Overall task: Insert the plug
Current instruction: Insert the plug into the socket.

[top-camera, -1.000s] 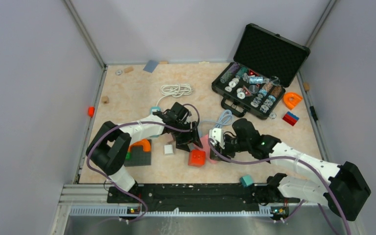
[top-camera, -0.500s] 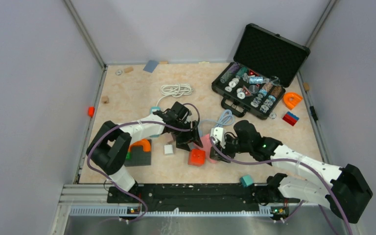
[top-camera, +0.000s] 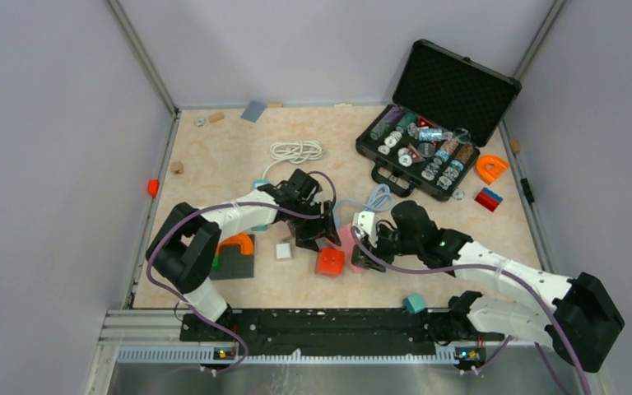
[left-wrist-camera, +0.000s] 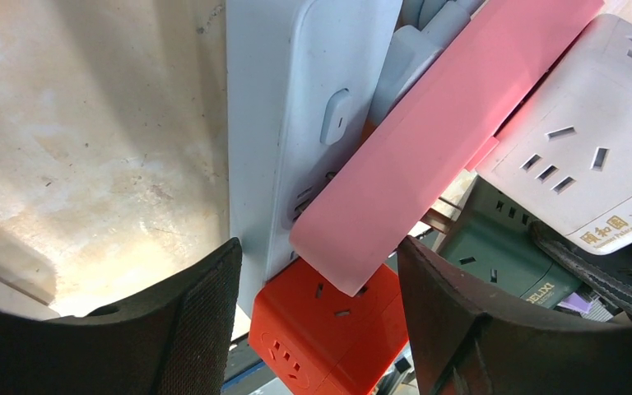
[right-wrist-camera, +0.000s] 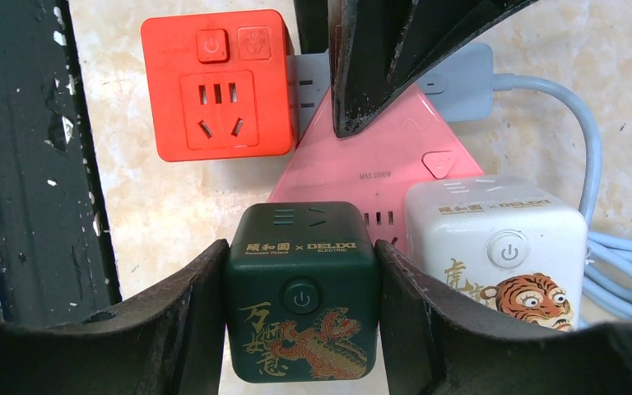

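The left gripper [left-wrist-camera: 317, 255] hangs over the heap of sockets in the middle of the table [right-wrist-camera: 156, 206]. Its jaws stand wide, with the edge of a white strip [left-wrist-camera: 271, 99] and a corner of a pink strip [left-wrist-camera: 453, 123] between them. One finger lies against the white strip, but nothing looks clamped, so it seems to be steadying the heap rather than carrying anything. An orange cube [left-wrist-camera: 329, 329] sits just under the pink strip's corner and appears to play no part. Further right, the pink strip lies slanted across the white strip, and two cubes are at its near edge. One is a green cube [right-wrist-camera: 300, 296], held just short of it, and the other, right beside it, is a white cube [right-wrist-camera: 494, 239], with a pale cable [right-wrist-camera: 576, 132] looping past them. The right gripper [right-wrist-camera: 300, 247] has its jaws closed at a middling width on the green cube, both fingers flat against its sides. That cube is probably the part to be plugged in. Its prongs show in the gap, so they have not yet entered the pink strip's slots. As a judgement, the pick-up and the approach are done. Left to do are the final lining up, the push home and the release.
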`<state>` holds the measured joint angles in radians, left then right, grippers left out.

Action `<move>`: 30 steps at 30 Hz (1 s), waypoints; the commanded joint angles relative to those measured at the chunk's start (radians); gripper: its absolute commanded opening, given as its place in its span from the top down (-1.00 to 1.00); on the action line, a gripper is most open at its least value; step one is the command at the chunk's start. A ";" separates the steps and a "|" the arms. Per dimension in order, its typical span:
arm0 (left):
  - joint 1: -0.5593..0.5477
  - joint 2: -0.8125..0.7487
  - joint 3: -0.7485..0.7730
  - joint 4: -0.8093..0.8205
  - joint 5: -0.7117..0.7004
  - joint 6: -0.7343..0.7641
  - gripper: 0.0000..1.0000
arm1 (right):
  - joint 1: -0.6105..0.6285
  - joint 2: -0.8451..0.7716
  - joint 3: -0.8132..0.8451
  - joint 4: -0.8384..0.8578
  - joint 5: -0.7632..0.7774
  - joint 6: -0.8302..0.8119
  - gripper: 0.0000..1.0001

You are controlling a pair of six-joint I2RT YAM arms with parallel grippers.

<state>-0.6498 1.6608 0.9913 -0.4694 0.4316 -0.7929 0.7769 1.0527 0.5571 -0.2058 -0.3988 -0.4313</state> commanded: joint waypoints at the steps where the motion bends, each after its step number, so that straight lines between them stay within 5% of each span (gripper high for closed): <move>1: 0.002 0.020 0.025 -0.001 -0.060 0.007 -0.37 | -0.038 -0.036 -0.057 -0.061 0.274 0.029 1.00; 7: 0.002 0.025 0.034 -0.017 -0.067 0.016 -0.36 | -0.110 -0.170 -0.104 0.013 0.203 0.101 1.00; 16: 0.002 0.037 0.052 -0.031 -0.070 0.030 -0.33 | -0.142 -0.166 -0.132 0.060 0.142 0.107 1.00; 30: 0.002 0.097 0.065 -0.040 -0.096 0.039 0.05 | -0.228 -0.209 -0.139 0.073 0.047 0.129 1.00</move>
<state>-0.6502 1.6863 1.0615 -0.4931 0.4377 -0.7765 0.6300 0.8562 0.4313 -0.1570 -0.4938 -0.3737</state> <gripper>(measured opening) 0.581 0.562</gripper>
